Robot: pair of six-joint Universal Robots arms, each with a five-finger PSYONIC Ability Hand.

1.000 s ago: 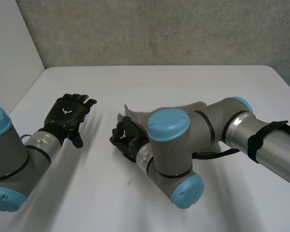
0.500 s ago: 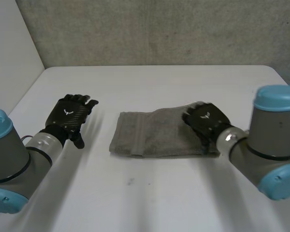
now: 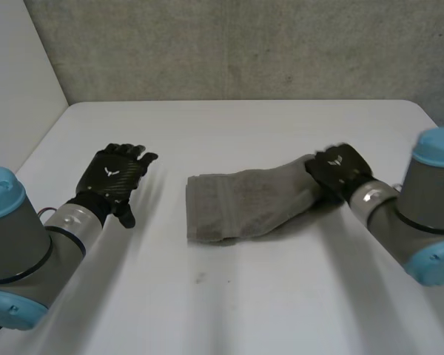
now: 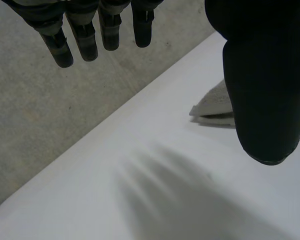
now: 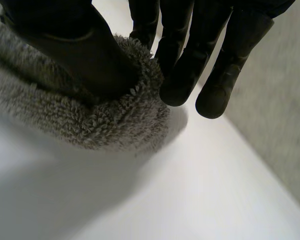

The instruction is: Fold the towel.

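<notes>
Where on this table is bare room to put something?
Free: the far strip between wall and towel; the gap between left robot hand and towel; the near middle. Crowded: the towel end in the right robot hand.

Towel [image 3: 240,208]: on the table [image 3: 229,310], near its middle, right end raised.
Left hand [image 3: 112,176]: left of Towel, well apart.
Right hand [image 3: 342,170]: pinching Towel's right end.
</notes>
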